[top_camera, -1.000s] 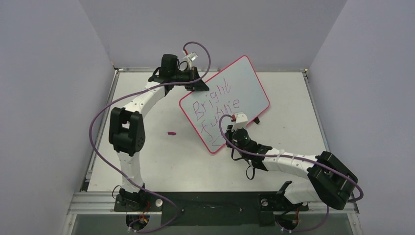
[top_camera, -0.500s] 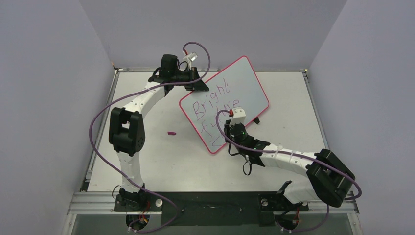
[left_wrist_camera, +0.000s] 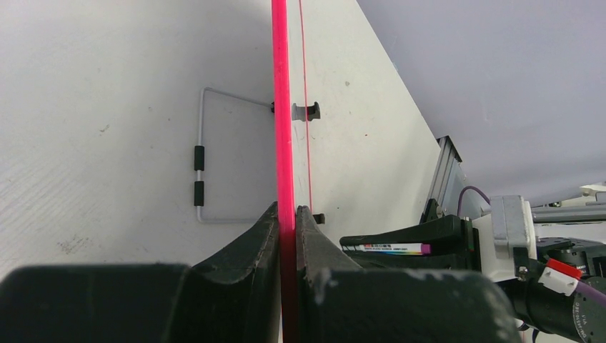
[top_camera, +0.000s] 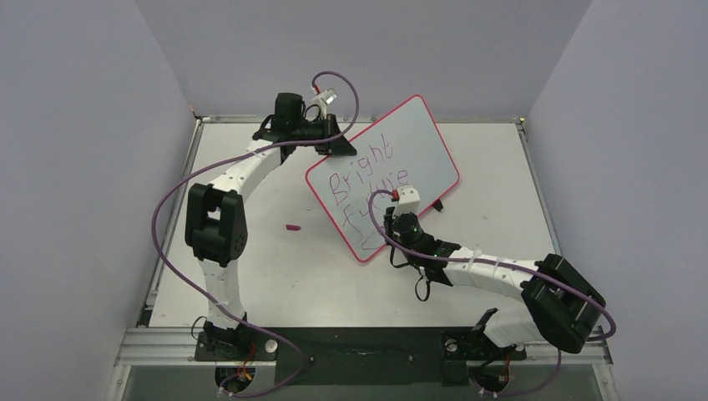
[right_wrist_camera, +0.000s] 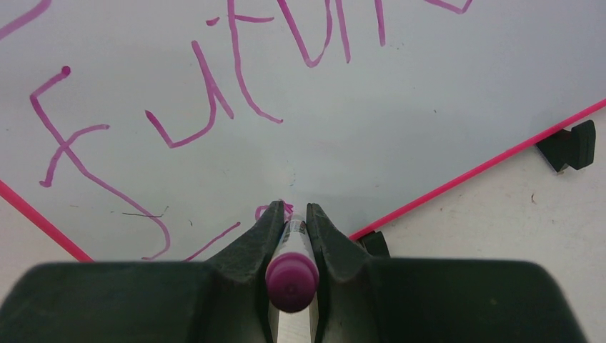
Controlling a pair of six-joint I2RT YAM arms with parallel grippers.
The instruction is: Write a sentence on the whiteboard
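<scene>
The whiteboard [top_camera: 417, 146] with its pink-red frame stands tilted on the table. My left gripper [top_camera: 336, 144] is shut on its upper left edge; in the left wrist view the pink frame [left_wrist_camera: 283, 107] runs between the jaws. The sentence [top_camera: 361, 173] reads "Bright" and "future" in magenta, with a few strokes of a third line below [right_wrist_camera: 214, 239]. My right gripper [top_camera: 392, 236] is shut on a purple-ended marker [right_wrist_camera: 291, 268], its tip against the board's lower part beside a small fresh loop [right_wrist_camera: 266, 211]. The marker also shows in the left wrist view [left_wrist_camera: 386, 249].
A small magenta marker cap [top_camera: 292, 226] lies on the table left of the board. A wire stand [left_wrist_camera: 201, 157] shows behind the board, with black clips [right_wrist_camera: 575, 143] at its lower edge. Grey walls enclose the table on three sides.
My right gripper has moved a little up and left along the board's lower part with the marker. The left arm and the board have not moved.
</scene>
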